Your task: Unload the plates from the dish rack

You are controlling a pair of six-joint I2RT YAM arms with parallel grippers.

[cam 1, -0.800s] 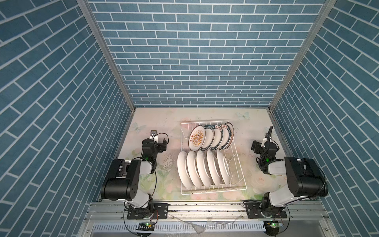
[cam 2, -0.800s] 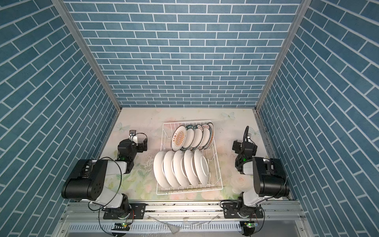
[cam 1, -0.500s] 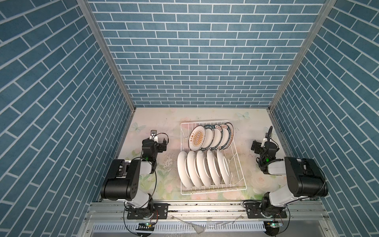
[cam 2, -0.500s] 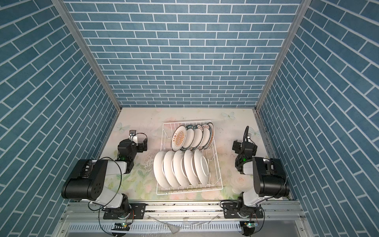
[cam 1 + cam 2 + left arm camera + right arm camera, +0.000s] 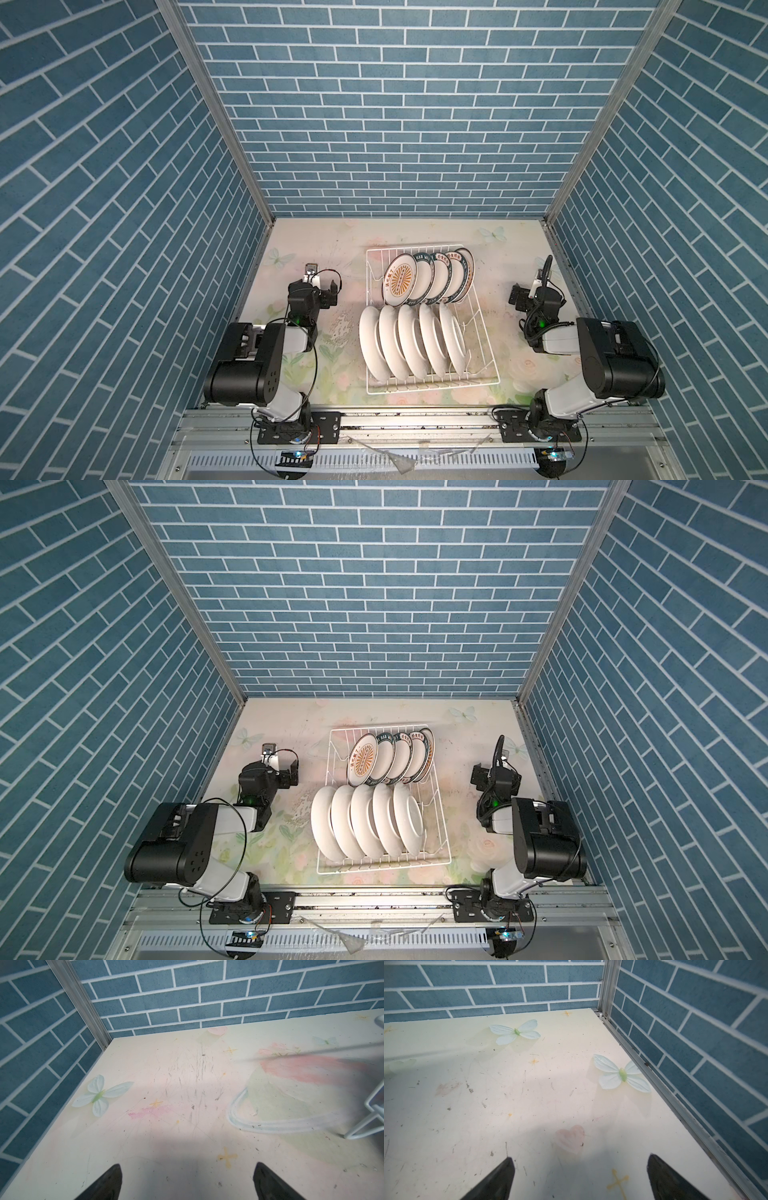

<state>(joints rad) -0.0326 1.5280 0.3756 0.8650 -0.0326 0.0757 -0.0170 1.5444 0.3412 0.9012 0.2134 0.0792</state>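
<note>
The white wire dish rack (image 5: pixel 432 390) (image 5: pixel 382 870) stands mid-table in both top views. Its far row holds several plates (image 5: pixel 430 276) (image 5: pixel 399 756) with dark green rims, the leftmost with an orange sunburst (image 5: pixel 400 280). The near row holds several plates (image 5: pixel 411 347) (image 5: pixel 365 827) showing plain white backs. My left gripper (image 5: pixel 314 286) (image 5: pixel 270 771) (image 5: pixel 187 1180) rests low, left of the rack, open and empty. My right gripper (image 5: pixel 536 295) (image 5: pixel 498 777) (image 5: pixel 580 1167) rests right of the rack, also open and empty. A corner of the rack's wire (image 5: pixel 365 1124) shows in the left wrist view.
Blue brick walls (image 5: pixel 399 124) close in the back and both sides. The table top (image 5: pixel 316 245) has a pale floral print with butterflies (image 5: pixel 620 1074). Both arm bases sit on an aluminium rail (image 5: pixel 415 419) along the near edge.
</note>
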